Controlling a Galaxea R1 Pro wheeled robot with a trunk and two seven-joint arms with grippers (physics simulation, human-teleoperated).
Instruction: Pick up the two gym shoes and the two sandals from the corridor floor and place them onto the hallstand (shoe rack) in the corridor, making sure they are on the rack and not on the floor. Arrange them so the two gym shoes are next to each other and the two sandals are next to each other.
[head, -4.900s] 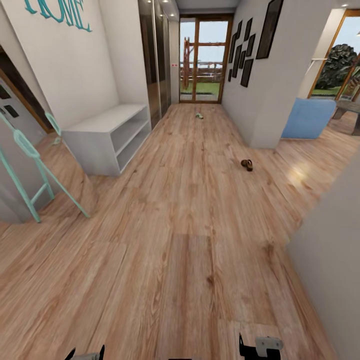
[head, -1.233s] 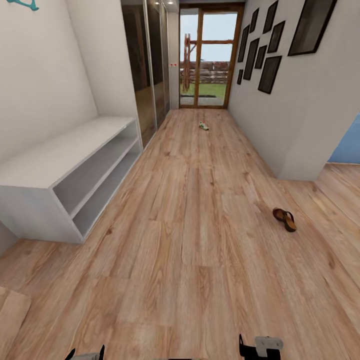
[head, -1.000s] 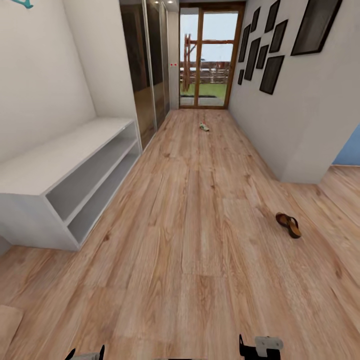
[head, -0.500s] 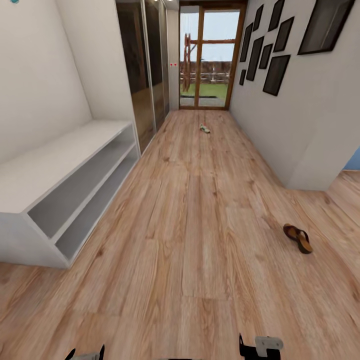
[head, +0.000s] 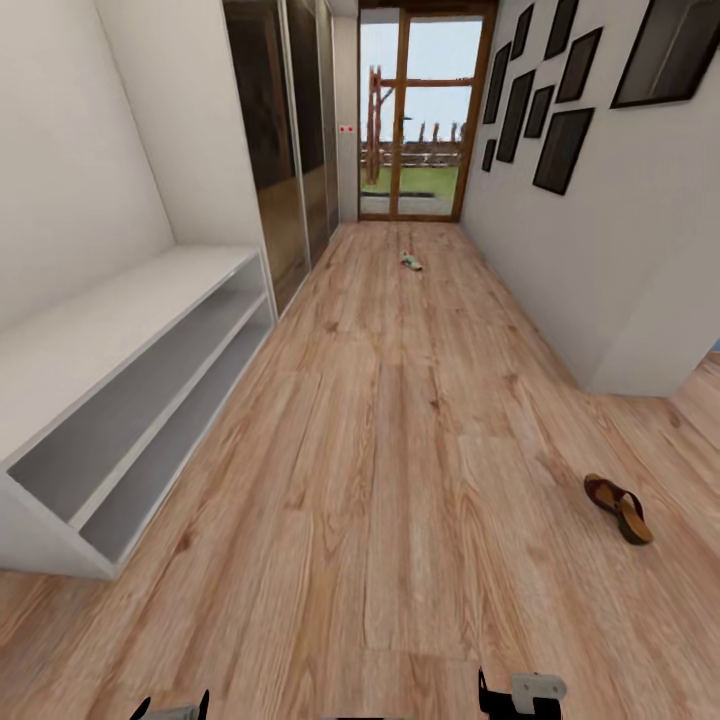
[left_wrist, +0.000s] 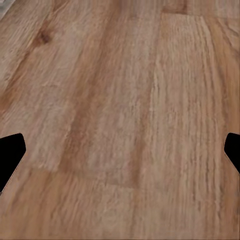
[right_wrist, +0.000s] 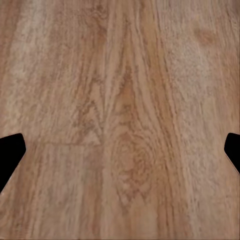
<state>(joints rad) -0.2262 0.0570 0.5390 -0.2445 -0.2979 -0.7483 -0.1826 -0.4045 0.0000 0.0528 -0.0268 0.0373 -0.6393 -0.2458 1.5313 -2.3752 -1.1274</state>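
A long corridor floor (head: 400, 450) of wood planks runs toward a glass door (head: 410, 120). Along the left wall stands the white shoe rack (head: 110, 400), its shelves bare, so nothing seems placed yet. One brown sandal (head: 619, 507) lies on the floor to the right; a small white-and-green shoe (head: 411, 261) lies far ahead. Both arms hang low, each wrist view showing jaws spread wide over bare planks, holding nothing.

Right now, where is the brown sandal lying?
In the head view, the brown sandal lies on the corridor floor at the right, near the white wall corner.
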